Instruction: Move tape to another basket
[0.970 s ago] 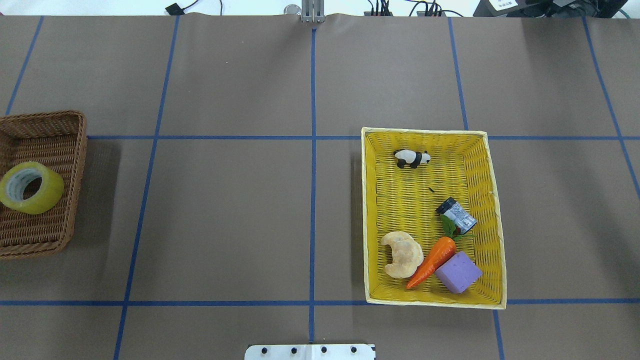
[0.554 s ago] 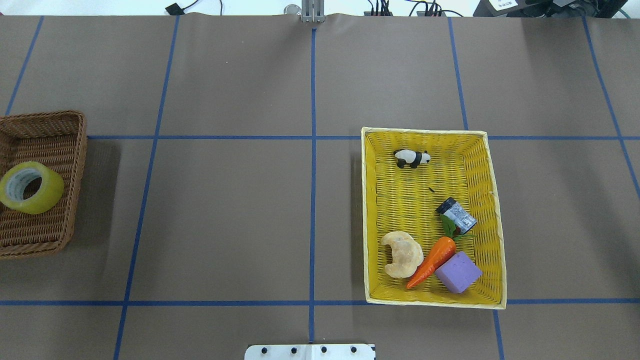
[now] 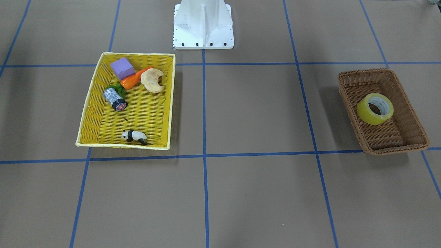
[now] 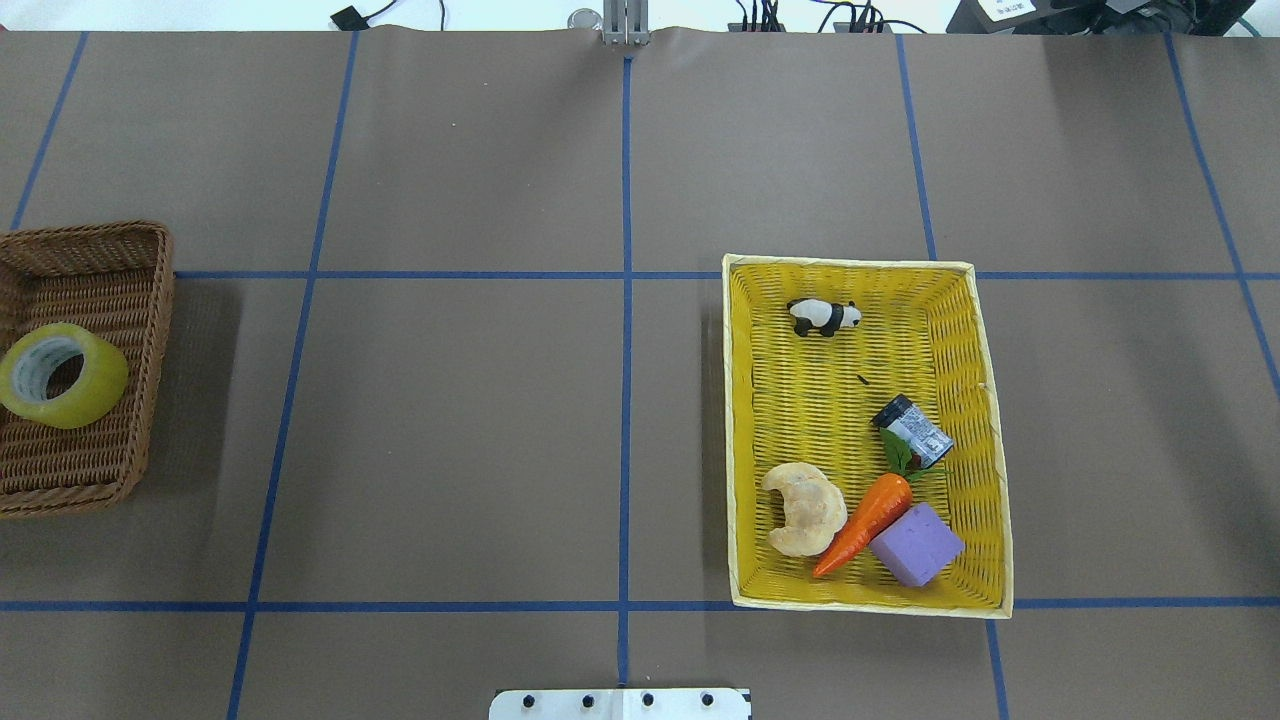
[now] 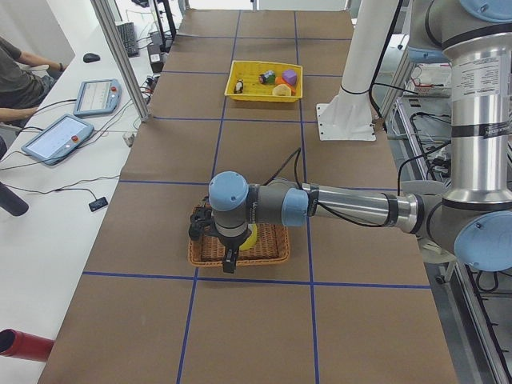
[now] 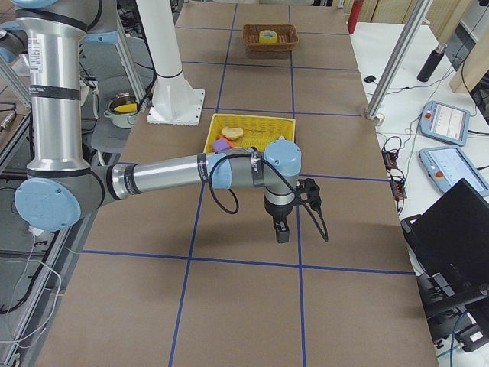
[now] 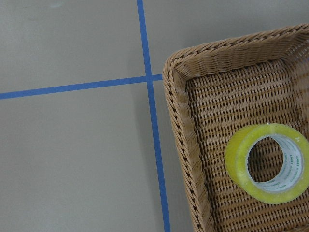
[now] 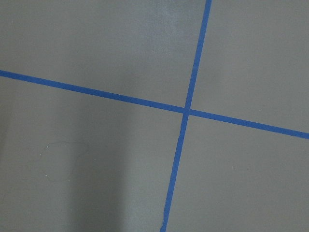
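The yellowish tape roll lies in the brown wicker basket at the table's left edge. It also shows in the front view and the left wrist view, lying in the basket. My left gripper shows only in the exterior left view, hanging over the basket's near end, beside the tape. I cannot tell whether it is open or shut. My right gripper shows only in the exterior right view, over bare table in front of the yellow tray. I cannot tell its state either.
A shallow yellow woven tray on the right half holds a panda figure, a small silver-and-black cylinder, a croissant, a carrot and a purple block. Blue tape lines grid the brown table.
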`<move>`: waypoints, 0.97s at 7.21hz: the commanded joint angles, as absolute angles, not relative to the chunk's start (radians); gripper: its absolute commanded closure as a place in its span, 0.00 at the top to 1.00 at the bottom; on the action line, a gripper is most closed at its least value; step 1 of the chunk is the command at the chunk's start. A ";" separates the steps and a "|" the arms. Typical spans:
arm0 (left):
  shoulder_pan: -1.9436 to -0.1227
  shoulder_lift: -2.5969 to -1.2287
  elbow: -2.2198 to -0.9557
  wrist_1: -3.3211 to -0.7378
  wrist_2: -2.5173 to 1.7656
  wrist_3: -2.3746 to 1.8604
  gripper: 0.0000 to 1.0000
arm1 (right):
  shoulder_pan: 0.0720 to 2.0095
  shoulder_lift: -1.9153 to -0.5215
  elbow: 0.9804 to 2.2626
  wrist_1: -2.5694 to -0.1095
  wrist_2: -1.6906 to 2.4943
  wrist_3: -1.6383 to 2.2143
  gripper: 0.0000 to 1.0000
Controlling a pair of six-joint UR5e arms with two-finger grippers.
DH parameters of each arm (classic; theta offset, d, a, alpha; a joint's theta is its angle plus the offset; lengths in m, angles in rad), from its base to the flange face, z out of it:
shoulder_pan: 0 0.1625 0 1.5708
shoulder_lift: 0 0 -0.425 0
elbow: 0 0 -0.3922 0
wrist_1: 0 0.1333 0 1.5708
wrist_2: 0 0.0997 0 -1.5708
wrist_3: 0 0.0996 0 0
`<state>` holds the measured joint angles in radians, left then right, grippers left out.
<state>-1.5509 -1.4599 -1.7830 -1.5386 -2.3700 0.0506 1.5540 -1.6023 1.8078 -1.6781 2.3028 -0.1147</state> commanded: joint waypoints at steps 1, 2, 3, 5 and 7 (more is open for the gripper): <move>-1.551 -1.456 -1.773 -1.539 -2.370 0.051 0.98 | 1.554 -1.600 1.805 -1.678 2.299 -0.115 1.00; -1.551 -1.456 -1.773 -1.537 -2.370 0.049 0.98 | 1.554 -1.600 1.805 -1.680 2.299 -0.114 1.00; -1.551 -1.463 -1.766 -1.525 -2.370 0.046 0.98 | 1.554 -1.600 1.805 -1.680 2.302 -0.114 1.00; -1.551 -1.460 -1.752 -1.531 -2.370 0.011 0.98 | 1.554 -1.601 1.802 -1.684 2.307 -0.114 1.00; -1.551 -1.465 -1.730 -1.535 -2.370 0.009 0.98 | 1.554 -1.601 1.802 -1.687 2.309 -0.114 1.00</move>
